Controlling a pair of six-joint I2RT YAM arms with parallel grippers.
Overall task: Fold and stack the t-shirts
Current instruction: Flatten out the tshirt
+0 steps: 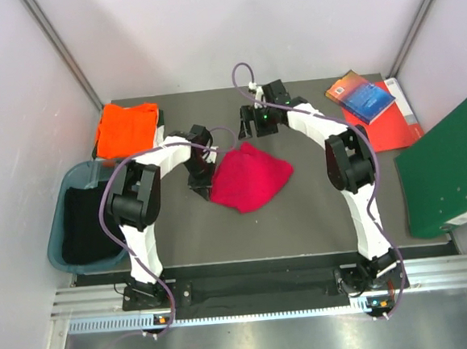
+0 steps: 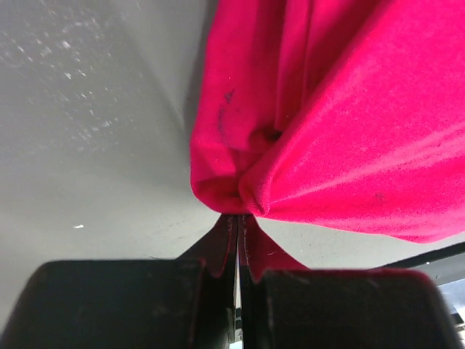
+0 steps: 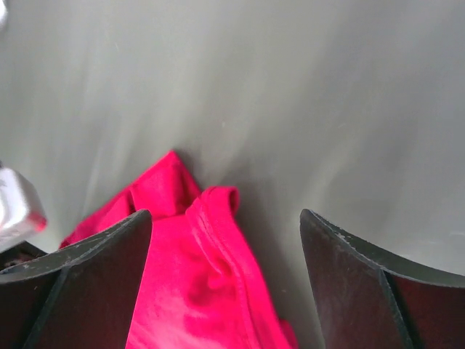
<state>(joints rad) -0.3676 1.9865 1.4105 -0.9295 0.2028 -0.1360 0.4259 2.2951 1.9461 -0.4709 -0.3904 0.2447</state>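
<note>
The crimson-red t-shirt [image 1: 250, 176] lies bunched in the middle of the table. My left gripper [image 1: 202, 183] is at its left edge, shut on a pinch of the cloth [image 2: 240, 190]. My right gripper [image 1: 255, 123] hovers open just behind the shirt's far edge, and a red corner [image 3: 196, 247] lies between its fingers [image 3: 341, 262]. The orange t-shirt [image 1: 125, 128] lies folded at the back left.
A blue bin [image 1: 81, 215] with dark cloth stands left of the table. Red and blue books [image 1: 371, 103] lie at the back right. A large green binder [image 1: 447, 170] lies at the right edge.
</note>
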